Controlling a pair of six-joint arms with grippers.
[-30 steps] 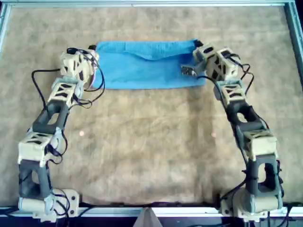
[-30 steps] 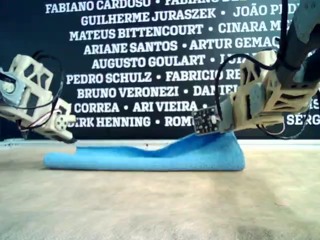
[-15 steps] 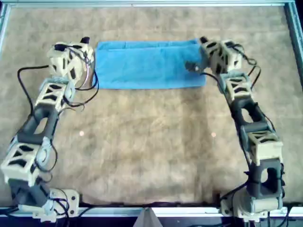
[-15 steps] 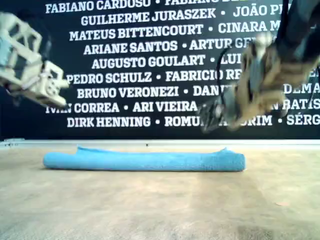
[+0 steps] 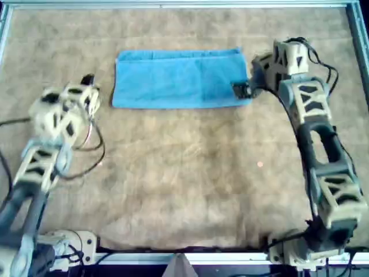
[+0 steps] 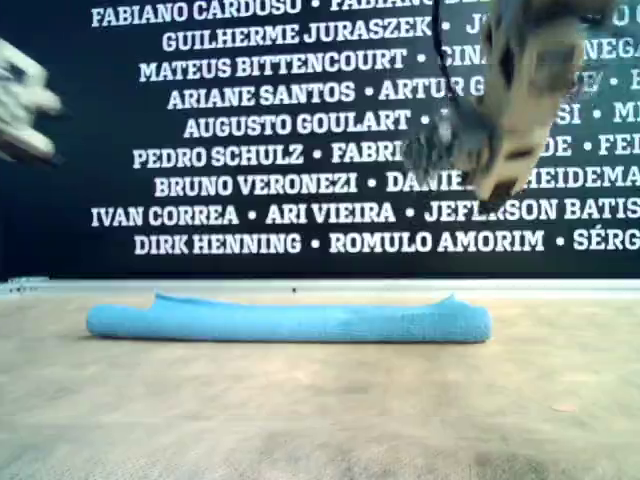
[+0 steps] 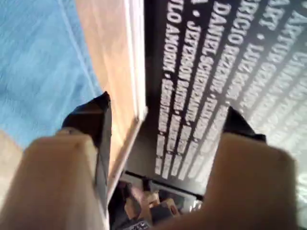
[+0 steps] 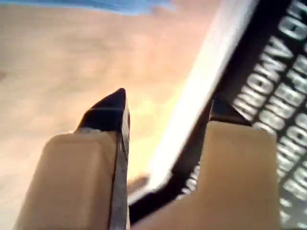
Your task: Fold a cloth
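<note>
Cloth, ribbed light-blue terry, lies folded into a long flat rectangle on fuzzy tan desk. My first gripper & second gripper: fingers apart, holding nothing.

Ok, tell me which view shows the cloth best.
The overhead view: the whole cloth shows as a flat blue rectangle on the table. The exterior view shows only its long edge, side-on. The first wrist view catches one blurred patch, the second a sliver.

cloth: lay flat and folded near the far edge, so you could've passed right over it
table: bare mat all across the near side in the overhead view
back wall: close behind the cloth, blocked you there
</note>
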